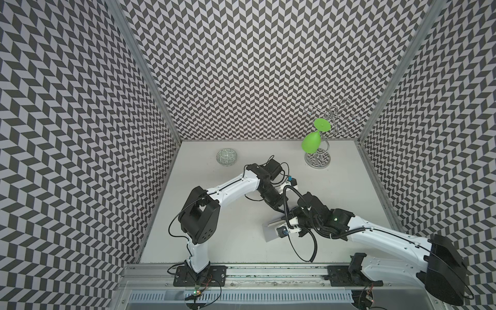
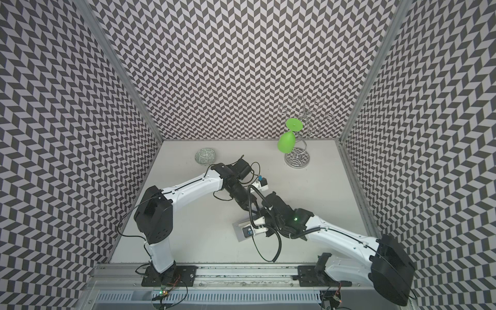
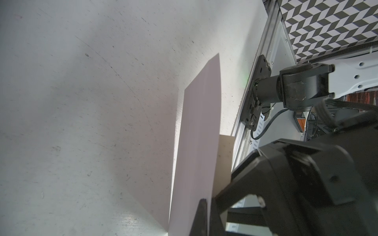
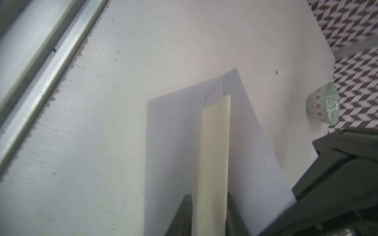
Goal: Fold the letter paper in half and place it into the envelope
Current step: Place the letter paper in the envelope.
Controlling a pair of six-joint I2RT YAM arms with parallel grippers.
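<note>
The grey-lavender envelope (image 1: 269, 231) (image 2: 239, 233) lies near the middle of the table, mostly hidden under both wrists. My left gripper (image 3: 208, 201) is shut on an edge of the envelope (image 3: 199, 130), lifting that face off the table. A peach-tan corner of the letter paper (image 3: 225, 155) shows behind it. In the right wrist view the envelope (image 4: 173, 139) gapes, and the folded letter paper (image 4: 215, 143), cream side out, sits in the opening. My right gripper (image 4: 209, 196) is open, one finger on each side of the cream strip.
A small patterned bowl (image 1: 226, 157) (image 4: 323, 106) stands at the back left. A wire rack (image 1: 318, 159) holding a green glass (image 1: 311, 143) stands at the back right. The metal rail (image 1: 268, 269) runs along the table's front edge.
</note>
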